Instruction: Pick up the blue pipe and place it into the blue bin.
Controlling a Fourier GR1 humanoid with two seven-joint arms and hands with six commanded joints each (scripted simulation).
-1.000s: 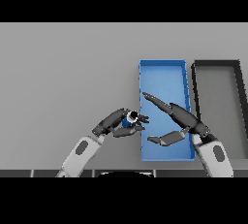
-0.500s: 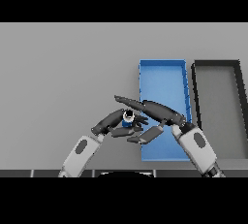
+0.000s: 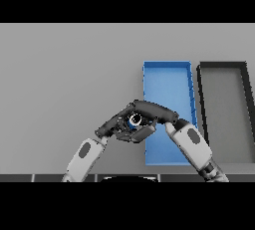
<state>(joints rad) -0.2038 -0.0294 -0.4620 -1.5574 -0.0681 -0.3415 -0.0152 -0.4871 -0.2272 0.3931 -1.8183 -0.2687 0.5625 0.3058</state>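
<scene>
— Where the two arms meet, just left of the blue bin, what is actually being held?

— The blue pipe. It shows as a small blue piece with a pale round opening facing up, wedged between both hands above the grey table. It sits just outside the bin's left wall, near the lower half of that wall, not inside the bin.

— Which hand has it?

— The left hand comes in from the lower left and its dark fingers are curled around the pipe from the left side. The right hand reaches across from the lower right, over the bin's left edge. Its fingers are curled around the pipe, with the thumb below, so the pipe is pinched between them.

— So both are closed on it?

— Both are in contact with it, as far as the view shows. How firmly the right one grips I cannot tell; its fingers cover much of the pipe.

— Anything else on the table?

— A black bin stands just right of the blue one, their long sides parallel and close together. Both are open at the top, and the right forearm crosses the lower part of the blue one.
</scene>
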